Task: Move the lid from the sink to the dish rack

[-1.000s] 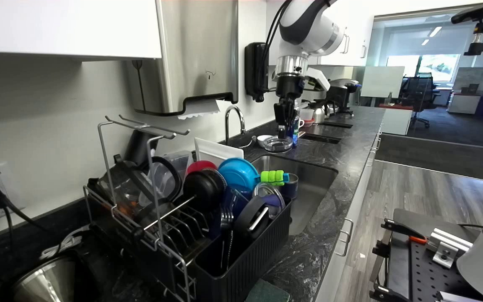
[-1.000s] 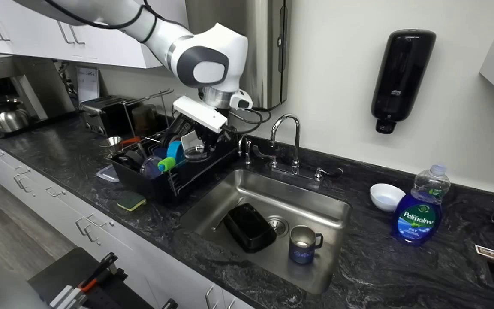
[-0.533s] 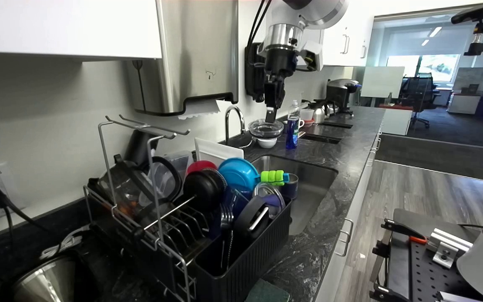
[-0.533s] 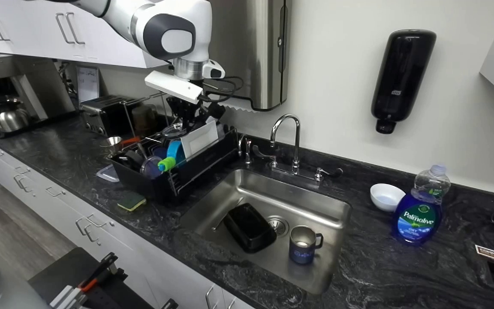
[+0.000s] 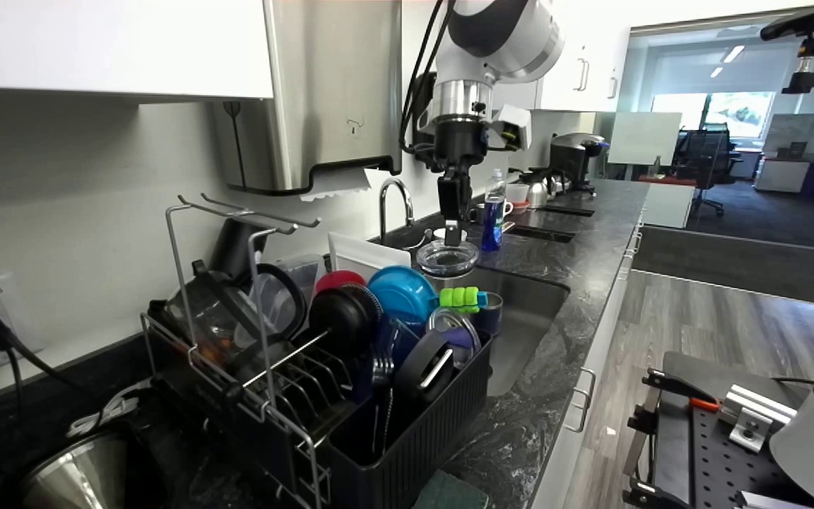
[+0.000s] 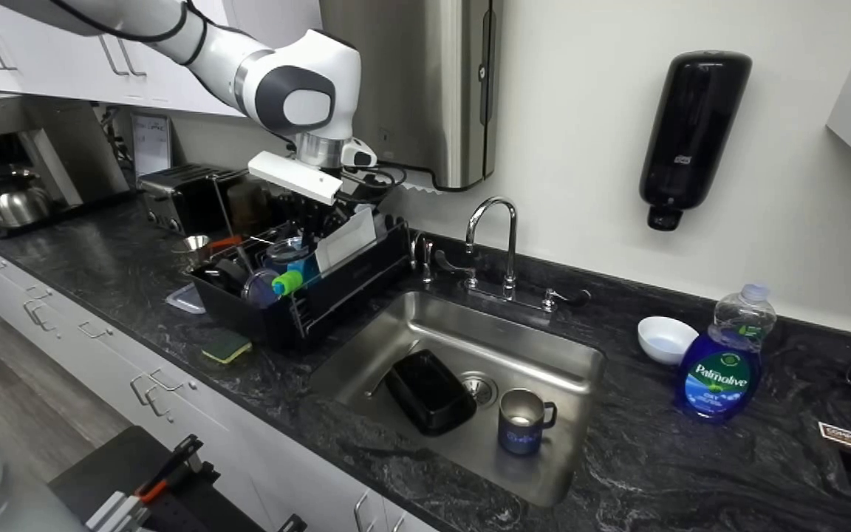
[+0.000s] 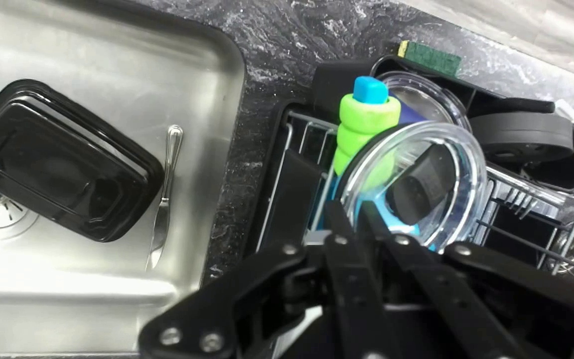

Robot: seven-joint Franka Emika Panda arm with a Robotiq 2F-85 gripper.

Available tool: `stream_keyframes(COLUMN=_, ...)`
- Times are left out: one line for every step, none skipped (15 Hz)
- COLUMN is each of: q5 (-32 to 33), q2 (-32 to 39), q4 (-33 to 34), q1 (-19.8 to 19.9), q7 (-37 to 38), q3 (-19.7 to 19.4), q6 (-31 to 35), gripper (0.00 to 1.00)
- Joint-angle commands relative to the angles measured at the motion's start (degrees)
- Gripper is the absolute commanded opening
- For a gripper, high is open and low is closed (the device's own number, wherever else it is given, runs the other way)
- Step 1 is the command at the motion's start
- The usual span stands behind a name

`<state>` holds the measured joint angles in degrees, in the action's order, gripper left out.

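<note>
Claw (image 7: 353, 205): pinching the clear lid (image 5: 448, 259), apparently by its rim. Lowering compared with half a second ago, hanging over the dish rack (image 6: 355, 279), leaving the sink (image 7: 122, 75) at 9 o'clock in wrist view. Not releasing yet. Probably finishing transport, starting placement, needing a slot; likely risking snagging on the green handle (image 7: 366, 117) toward 11 o'clock.

In black two-finger gripper (image 7: 354, 212): 1 clear round lid (image 5: 447, 260) | under gripper: 1 black dish rack (image 6: 351, 279) | lower than gripper, in 1 stainless-steel sink (image 6: 514, 351): 1 black rectangular dish (image 7: 58, 159), 1 silver knife (image 7: 168, 184), 1 dark-blue metal mug (image 6: 520, 430) | well away from gripper: 1 white round bowl (image 6: 665, 340), 1 clear bottle of blue soap (image 6: 725, 362)
</note>
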<state>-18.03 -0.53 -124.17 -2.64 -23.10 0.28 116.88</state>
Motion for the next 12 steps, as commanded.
stream_keyframes(q5=0.4, q2=0.7, q4=1.4, q1=-0.2, q7=0.0, q3=1.2, q6=-0.5, gripper=0.02)
stream_keyframes(q5=0.6, q2=0.6, q4=1.7, q1=-0.4, q7=0.1, q3=1.5, q6=-0.6, gripper=0.02)
stream_keyframes(q5=0.6, q2=0.4, q4=2.0, q1=-0.6, q7=0.2, q3=1.9, q6=-0.8, gripper=0.02)
stream_keyframes(q5=0.6, q2=0.1, q4=2.1, q1=-0.8, q7=0.0, q3=2.2, q6=-0.9, gripper=0.02)
stream_keyframes(q5=0.6, q2=0.0, q4=2.2, q1=-1.1, q7=0.1, q3=2.6, q6=-0.9, gripper=0.02)
stream_keyframes(q5=0.6, q2=0.1, q4=2.3, q1=-1.3, q7=0.1, q3=2.9, q6=-0.7, gripper=0.02)
stream_keyframes(q5=0.8, q2=-0.1, q4=2.3, q1=-1.5, q7=0.0, q3=3.1, q6=-0.9, gripper=0.02)
stream_keyframes(q5=1.0, q2=0.1, q4=2.2, q1=-1.7, q7=0.2, q3=3.3, q6=-0.7, gripper=0.02)
stream_keyframes(q5=1.1, q2=0.1, q4=2.2, q1=-1.9, q7=0.2, q3=3.4, q6=-0.8, gripper=0.02)
stream_keyframes(q5=1.3, q2=0.2, q4=2.2, q1=-2.1, q7=0.4, q3=3.6, q6=-0.7, gripper=0.02)
stream_keyframes(q5=1.5, q2=0.3, q4=2.1, q1=-2.2, q7=0.5, q3=3.8, q6=-0.5, gripper=0.02)
stream_keyframes(q5=1.8, q2=0.5, q4=2.0, q1=-2.3, q7=0.6, q3=4.0, q6=-0.3, gripper=0.02)
